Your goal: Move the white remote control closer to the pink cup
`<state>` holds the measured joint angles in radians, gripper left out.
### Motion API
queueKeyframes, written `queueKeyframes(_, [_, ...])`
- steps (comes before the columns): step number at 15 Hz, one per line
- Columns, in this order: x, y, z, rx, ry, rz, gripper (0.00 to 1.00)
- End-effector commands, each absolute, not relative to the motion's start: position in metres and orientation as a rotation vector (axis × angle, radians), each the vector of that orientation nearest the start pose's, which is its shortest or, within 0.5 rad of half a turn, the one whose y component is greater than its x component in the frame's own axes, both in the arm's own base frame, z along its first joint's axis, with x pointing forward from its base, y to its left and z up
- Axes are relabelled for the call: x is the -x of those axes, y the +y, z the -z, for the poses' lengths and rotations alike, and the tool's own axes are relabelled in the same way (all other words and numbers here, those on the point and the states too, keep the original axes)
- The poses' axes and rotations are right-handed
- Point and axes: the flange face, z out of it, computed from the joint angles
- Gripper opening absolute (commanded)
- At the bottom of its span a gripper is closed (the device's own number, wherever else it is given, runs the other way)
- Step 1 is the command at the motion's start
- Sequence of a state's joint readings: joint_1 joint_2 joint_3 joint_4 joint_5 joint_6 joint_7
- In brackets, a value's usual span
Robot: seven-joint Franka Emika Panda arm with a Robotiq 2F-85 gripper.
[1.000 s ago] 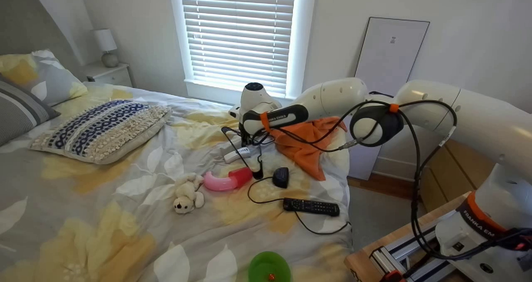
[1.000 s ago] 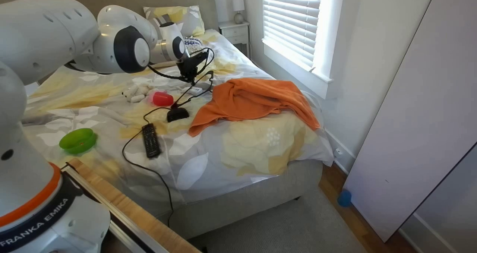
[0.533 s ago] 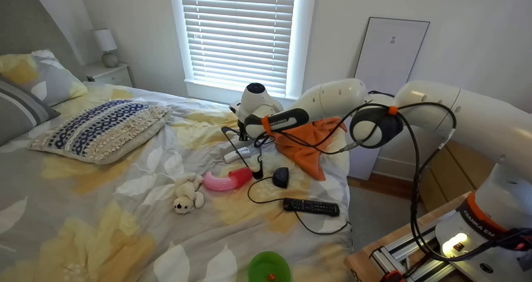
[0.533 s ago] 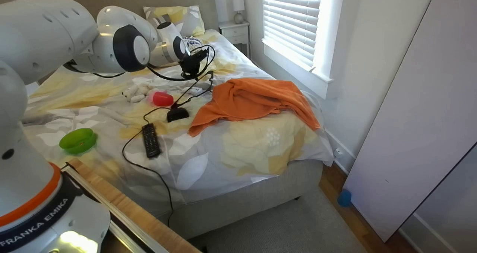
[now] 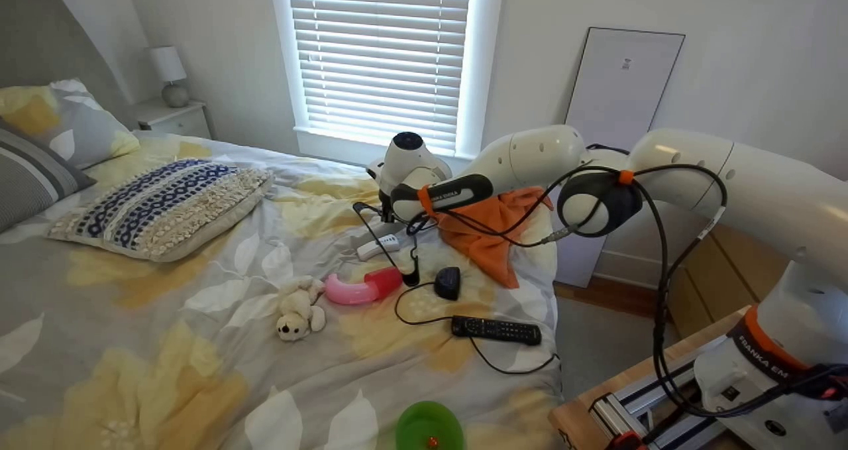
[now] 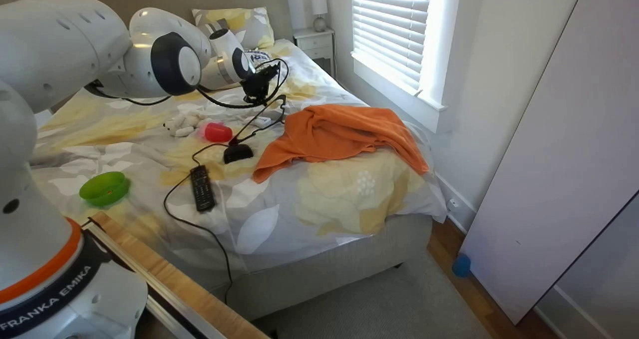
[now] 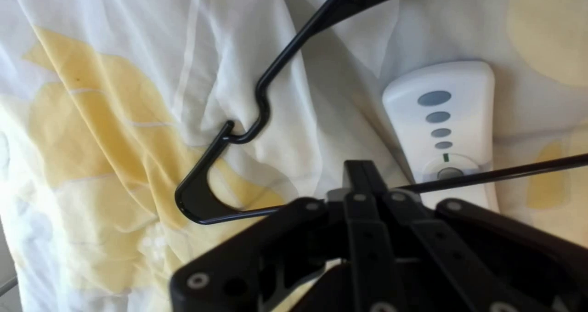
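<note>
The remote (image 7: 455, 119) lies on the bed (image 5: 358, 370), near the pink cup (image 5: 354, 293) but apart from it. Its body is white, flared at one end, with four grey ovals shrinking toward a grey button and a small green mark. A black hanger (image 7: 482, 178) crosses over it. The gripper (image 7: 364, 168) is closed, its tips meeting.

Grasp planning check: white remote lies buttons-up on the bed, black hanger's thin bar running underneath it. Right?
Not underneath: the black hanger's thin bar runs over the white remote, hiding a strip of it, as the wrist view shows. The remote does lie buttons-up on the bed.
</note>
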<state>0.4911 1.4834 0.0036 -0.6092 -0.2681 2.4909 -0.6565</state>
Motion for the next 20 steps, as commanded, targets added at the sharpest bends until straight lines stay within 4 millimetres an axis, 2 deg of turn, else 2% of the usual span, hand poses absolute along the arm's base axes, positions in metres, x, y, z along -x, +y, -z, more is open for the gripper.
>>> queueKeyframes(1, [-0.72,0.389,-0.096,2.69,-1.785,0.575,0.0])
queueKeyframes(3, [-0.718,0.388,-0.091,2.721,-1.644,0.535,0.0])
queueKeyframes(6, [-0.721,0.374,-0.079,2.827,-1.404,0.532,0.0])
queueKeyframes(11, [-0.722,0.356,-0.061,2.909,-1.001,0.51,0.0])
queueKeyframes(13, [-0.718,0.358,-0.053,2.918,-0.847,0.493,0.0])
queueKeyframes(16, [-0.713,0.367,-0.05,2.872,-0.647,0.609,0.0])
queueKeyframes(20, [-0.707,0.374,-0.049,2.806,-0.522,0.781,0.0])
